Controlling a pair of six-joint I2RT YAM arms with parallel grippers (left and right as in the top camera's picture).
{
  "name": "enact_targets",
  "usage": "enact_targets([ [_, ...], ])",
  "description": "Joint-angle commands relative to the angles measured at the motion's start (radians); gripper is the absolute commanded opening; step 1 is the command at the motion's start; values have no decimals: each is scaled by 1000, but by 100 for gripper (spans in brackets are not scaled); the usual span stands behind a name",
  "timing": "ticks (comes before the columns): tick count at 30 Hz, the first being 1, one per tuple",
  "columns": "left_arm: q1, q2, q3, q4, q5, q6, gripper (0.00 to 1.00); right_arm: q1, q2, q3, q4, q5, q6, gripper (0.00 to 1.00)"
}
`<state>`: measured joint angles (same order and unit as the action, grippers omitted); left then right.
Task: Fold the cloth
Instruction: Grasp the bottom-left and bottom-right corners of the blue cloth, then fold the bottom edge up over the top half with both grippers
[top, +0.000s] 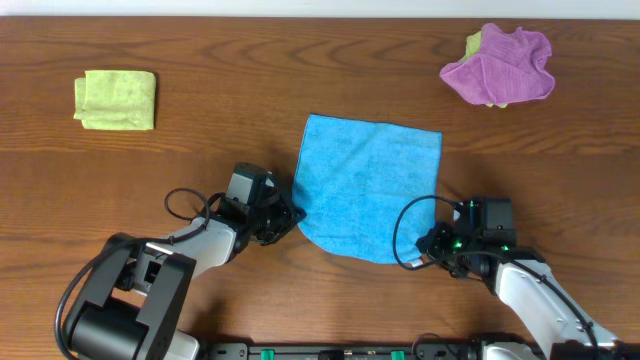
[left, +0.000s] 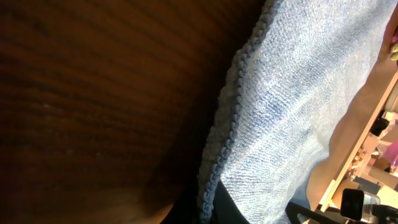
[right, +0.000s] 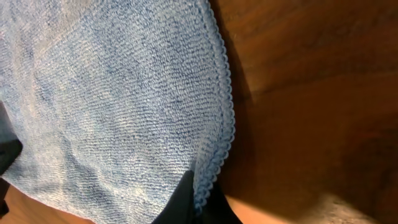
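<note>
cloth (top: 368, 185) flat on counter (top: 200, 160), spread out. L gripper (top: 289, 215) clamped on cloth's left hem nr front corner; R gripper (top: 431, 241) clamped on its front-right corner. green cloth (top: 115, 99) well left of cloth, purple cloth (top: 500, 65) back-right, both clear of it.

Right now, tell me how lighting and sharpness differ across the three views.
Overhead: even light, sharp, cloth bright blue. Left wrist: dim, table in deep shadow, cloth washed pale. Right wrist: weave crisp, dark shadow beside the cloth's edge.
</note>
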<state>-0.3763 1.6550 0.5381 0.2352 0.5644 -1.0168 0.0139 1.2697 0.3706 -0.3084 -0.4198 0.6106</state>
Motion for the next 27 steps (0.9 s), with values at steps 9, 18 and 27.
enact_targets([
  [9, -3, 11, 0, 73, 100, 7, 6, -7, 3, 9, -54, -56, -6, 1],
  [18, 67, -13, 0, -53, 208, 125, 6, -7, -96, 24, -262, -47, -66, 1],
  [27, 116, -164, 0, -239, 215, 228, 6, -6, -243, 24, -368, -27, -56, 1],
])
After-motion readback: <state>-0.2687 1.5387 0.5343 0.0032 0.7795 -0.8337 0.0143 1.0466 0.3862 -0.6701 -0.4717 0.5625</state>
